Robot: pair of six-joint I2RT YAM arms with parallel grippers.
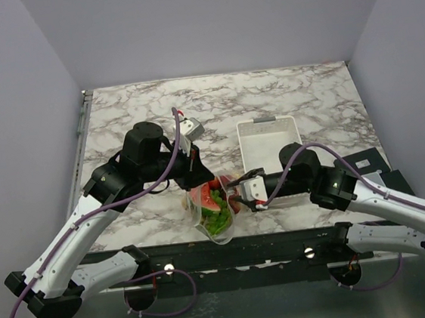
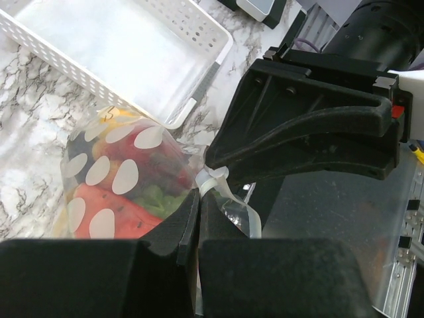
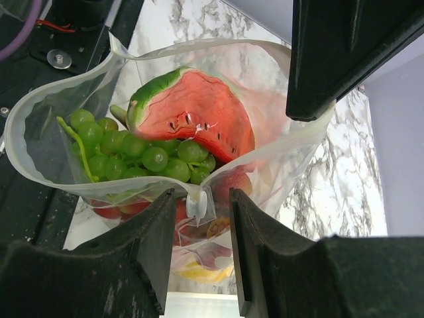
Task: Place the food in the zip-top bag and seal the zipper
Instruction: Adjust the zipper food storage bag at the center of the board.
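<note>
Our left gripper [image 2: 197,199] is clamping the clear, white-dotted plastic zip-top bag [image 2: 112,172], our right gripper [image 3: 201,197] narrowly straddling its gaping whitish zipper strip [image 2: 213,180]; colourful toy food [image 3: 192,122] sitting inside, we are judging only sealing left

The marbled table [image 1: 138,106] carries a white basket [image 1: 268,144] right of centre and the bag [image 1: 213,218] at its near edge.

Left end effector [image 2: 197,202] pinched closed, right end effector [image 3: 201,195] parted.
</note>
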